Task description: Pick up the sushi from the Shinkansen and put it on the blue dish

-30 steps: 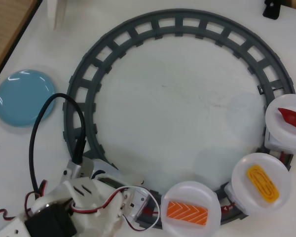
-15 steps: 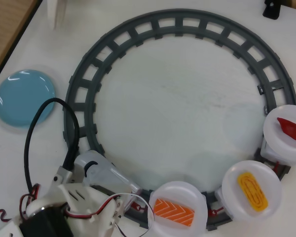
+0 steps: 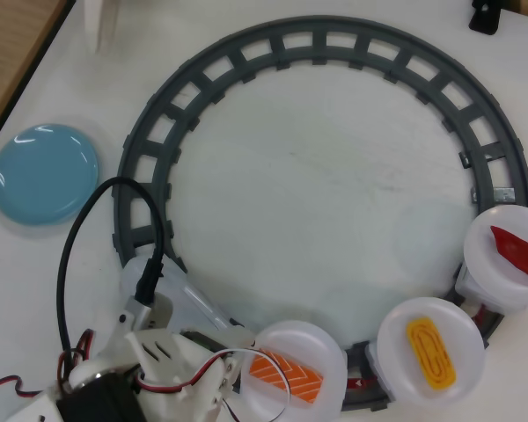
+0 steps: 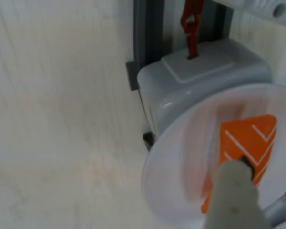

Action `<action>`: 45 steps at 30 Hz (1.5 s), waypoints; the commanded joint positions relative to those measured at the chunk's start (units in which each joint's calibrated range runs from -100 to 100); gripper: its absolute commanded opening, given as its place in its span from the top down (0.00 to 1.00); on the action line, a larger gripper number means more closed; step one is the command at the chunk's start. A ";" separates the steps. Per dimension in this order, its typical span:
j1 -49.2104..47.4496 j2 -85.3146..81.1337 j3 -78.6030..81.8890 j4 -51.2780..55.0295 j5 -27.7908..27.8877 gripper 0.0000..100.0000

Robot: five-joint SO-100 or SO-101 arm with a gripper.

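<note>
The orange salmon sushi (image 3: 287, 376) with white chevron stripes lies flat on the round white plate (image 3: 317, 347) of the first car behind the white Shinkansen nose (image 3: 180, 299), at the bottom of the grey track. My gripper (image 3: 245, 376) hangs over the plate's left edge, partly hiding the train. In the wrist view one white finger (image 4: 234, 198) rests its tip on the sushi (image 4: 252, 136); nothing presses against it, so the jaws stand apart and the other finger shows at the top right edge of the frame. The light-blue dish (image 3: 44, 172) lies empty at the left, outside the track.
The grey circular track (image 3: 334, 40) fills the table's middle. Two more cars follow: a plate with a yellow egg piece (image 3: 430, 352) and one with a red pointed piece (image 3: 517, 253). A black cable (image 3: 75, 255) loops up from my arm. A wooden edge shows top left.
</note>
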 commanded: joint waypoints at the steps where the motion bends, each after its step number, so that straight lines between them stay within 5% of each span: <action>1: 0.50 0.05 1.61 -1.99 0.06 0.80; 29: -0.47 0.05 15.77 -14.64 0.16 0.81; 34: -1.79 -0.44 18.66 -15.32 0.79 0.97; 45: -4.08 -0.69 10.90 -14.30 0.74 0.97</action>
